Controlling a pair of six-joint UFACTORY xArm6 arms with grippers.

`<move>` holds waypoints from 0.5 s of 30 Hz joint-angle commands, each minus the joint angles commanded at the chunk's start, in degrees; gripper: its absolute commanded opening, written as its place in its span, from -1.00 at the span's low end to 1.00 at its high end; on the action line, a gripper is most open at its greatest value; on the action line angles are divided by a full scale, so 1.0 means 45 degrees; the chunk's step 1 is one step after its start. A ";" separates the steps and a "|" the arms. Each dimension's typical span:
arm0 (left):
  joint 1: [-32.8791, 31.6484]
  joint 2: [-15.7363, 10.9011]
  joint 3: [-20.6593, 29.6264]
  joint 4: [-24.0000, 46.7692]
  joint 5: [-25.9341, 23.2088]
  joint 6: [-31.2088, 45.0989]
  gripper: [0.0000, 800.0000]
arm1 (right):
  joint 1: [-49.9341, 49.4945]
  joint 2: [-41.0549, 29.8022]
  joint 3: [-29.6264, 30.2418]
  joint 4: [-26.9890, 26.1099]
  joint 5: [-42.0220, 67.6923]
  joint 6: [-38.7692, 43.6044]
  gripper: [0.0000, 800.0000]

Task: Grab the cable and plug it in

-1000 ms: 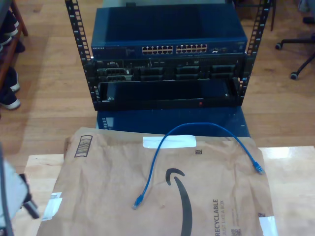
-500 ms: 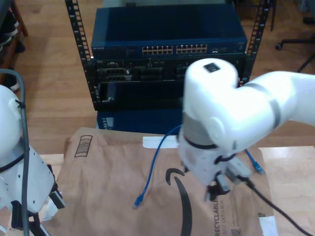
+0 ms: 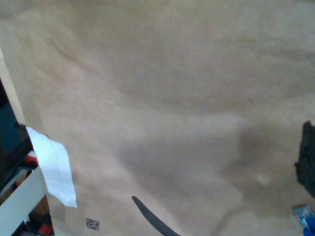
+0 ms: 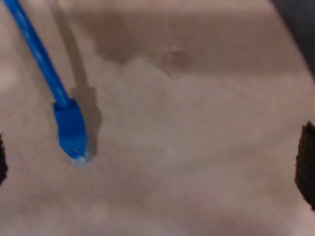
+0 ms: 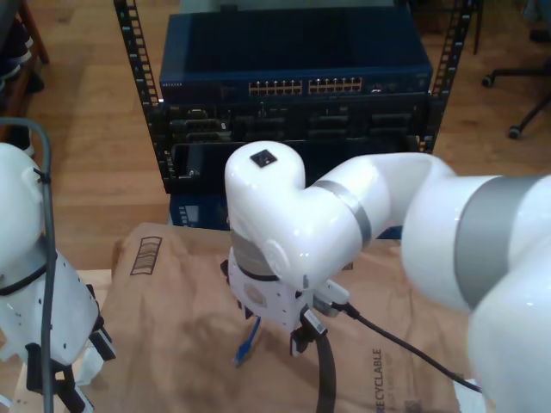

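1. My second arm [image 5: 387,224] reaches in from the exterior view's right and bends down over the middle of the brown paper sheet [image 5: 164,335], hiding most of it.
2. A second white arm [image 5: 34,310] stands at the exterior view's left, at the near left edge of the sheet. The wrist views do not confirm which arm it is.
3. The equipment rack [image 5: 293,95] stands on the wooden floor beyond the far edge of the sheet. A blue network switch [image 5: 293,60] with a row of ports sits at its top.
4. The brown paper sheet lies flat and carries the cable [image 5: 248,342]. In the exterior view a short blue length with one plug shows just below my second arm's wrist, near the middle of the sheet.
5. My second gripper [image 4: 152,157] hovers above the sheet with its jaws spread wide. Dark fingertips [image 4: 306,162] show at both sides of the second wrist view, grasping nothing.
6. The cable's blue plug end [image 4: 70,130] lies on the paper between those fingertips, nearer to one, touching neither.
7. My first gripper looks down on bare paper. One dark fingertip [image 3: 307,160] shows, but its jaws are spread wide.
8. A clear-and-blue plug [image 3: 305,216] lies just beside that fingertip.
9. A strip of white tape [image 3: 54,167] sits at the sheet's edge.
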 joint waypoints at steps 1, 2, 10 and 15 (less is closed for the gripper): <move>-0.0059 0.0000 0.0000 0.0000 0.0000 -0.0020 0.99 | 0.0000 0.0176 -0.0117 0.0000 -0.0117 0.0000 0.99; -0.0098 0.0039 0.0000 0.0000 -0.0020 -0.0137 0.99 | 0.0000 0.0430 -0.0274 0.0000 -0.0195 0.0000 0.99; -0.0508 0.0195 -0.0078 0.0000 -0.0039 -0.0430 0.99 | 0.0000 0.1368 -0.0469 0.0020 -0.0625 0.0020 0.93; -0.0508 0.0371 -0.0078 0.0000 -0.0176 -0.0430 0.99 | -0.0020 0.1582 -0.0469 0.0020 -0.0860 0.0020 0.83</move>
